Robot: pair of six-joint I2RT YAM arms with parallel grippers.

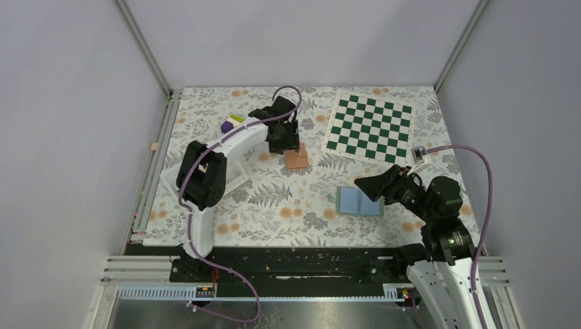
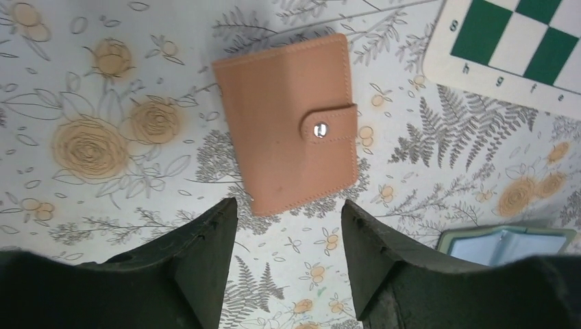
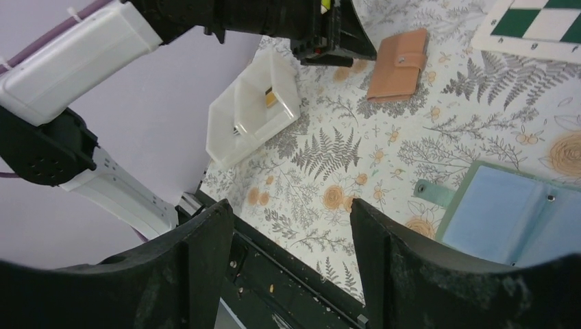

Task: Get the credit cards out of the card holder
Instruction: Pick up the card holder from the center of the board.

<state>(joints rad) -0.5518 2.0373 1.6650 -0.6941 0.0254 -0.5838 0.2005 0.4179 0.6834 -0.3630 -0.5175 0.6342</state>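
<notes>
The tan holder (image 2: 284,140) lies snapped shut just off the board's (image 1: 370,125) near-left corner. The left claw (image 2: 288,253) hovers right above it, jaws wide and holding nothing. The teal holder (image 1: 360,201) lies open on the near side of the board, pale blue pages up. The right claw (image 3: 291,274) hangs beside it, also spread wide and empty.

No cards show plainly in either holder. Any in the tan one are hidden under its cover, and the teal pages look bare. A small yellow-orange piece sits in the tray (image 3: 253,110), well left of the board. It may be a card, but it is too small to tell.

The cards are likely light, thin, stiff and slick, and snug in soft sleeves. The best hold is probably a pinch on whichever short edge sticks out, pulling along the sleeve. The holder itself looks light and floppy, so it may slide or lift with the pull unless the other claw pins it. On the tan one, the tab (image 2: 330,127) must first be peeled up by its free end.
</notes>
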